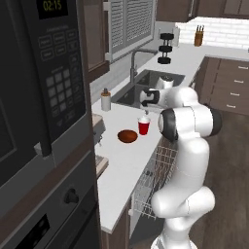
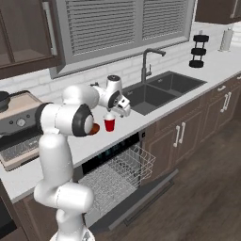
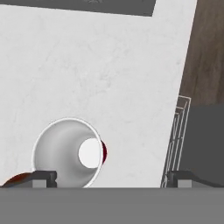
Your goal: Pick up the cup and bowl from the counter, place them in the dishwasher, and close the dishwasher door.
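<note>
Currently fingers (image 3: 109, 179) spread wide, hovering above the small red tapered plastic cup (image 1: 144, 127) near the white worktop's (image 1: 121, 170) front edge, beside the shallow dark reddish-brown bowl (image 1: 128, 136), probably lining up a top-down grasp.

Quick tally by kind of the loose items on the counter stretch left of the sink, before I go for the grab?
Cups: 1, the red cup
Bowls: 1, the brown bowl
Bottles: 1, the white bottle
Total: 3
</note>
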Tool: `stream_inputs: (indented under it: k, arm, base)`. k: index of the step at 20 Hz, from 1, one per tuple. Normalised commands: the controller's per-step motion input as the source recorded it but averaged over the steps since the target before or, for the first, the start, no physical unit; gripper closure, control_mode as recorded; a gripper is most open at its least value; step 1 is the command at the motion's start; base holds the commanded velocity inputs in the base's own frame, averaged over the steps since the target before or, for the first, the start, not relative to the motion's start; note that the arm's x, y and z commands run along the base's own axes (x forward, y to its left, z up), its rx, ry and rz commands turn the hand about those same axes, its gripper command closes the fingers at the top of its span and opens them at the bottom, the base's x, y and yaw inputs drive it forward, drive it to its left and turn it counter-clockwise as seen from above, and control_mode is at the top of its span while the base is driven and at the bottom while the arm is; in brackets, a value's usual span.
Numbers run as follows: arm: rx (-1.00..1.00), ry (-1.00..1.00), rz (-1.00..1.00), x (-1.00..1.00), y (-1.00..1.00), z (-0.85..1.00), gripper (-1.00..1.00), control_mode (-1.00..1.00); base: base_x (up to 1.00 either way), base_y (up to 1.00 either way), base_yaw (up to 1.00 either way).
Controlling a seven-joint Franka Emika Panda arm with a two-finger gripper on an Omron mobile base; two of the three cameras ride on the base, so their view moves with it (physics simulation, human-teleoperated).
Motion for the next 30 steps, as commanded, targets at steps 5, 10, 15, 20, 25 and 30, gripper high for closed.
stream_inputs:
  k: [5,10,15,20,25,30]
  arm:
    - [0.04,0.00,0.00,0.07,0.00,-0.37,-1.00,-1.00]
    - [0.01,0.00,0.00,0.07,0.01,-0.30,-1.00,-1.00]
    - [0.00,0.00,0.00,0.10,0.09,-0.21,-1.00,-1.00]
    - [0.00,0.00,0.00,0.23,0.17,-0.17,-1.00,-1.00]
    - [0.00,0.00,0.00,0.33,0.10,-0.18,-1.00,-1.00]
    - [0.00,0.00,0.00,0.12,0.00,-0.17,1.00,-1.00]
  base:
    - [0.00,0.00,0.00]
    - [0.00,0.00,0.00]
    - [0.00,0.00,0.00]
    - [0.00,0.00,0.00]
    - [0.00,0.00,0.00]
    - [0.00,0.00,0.00]
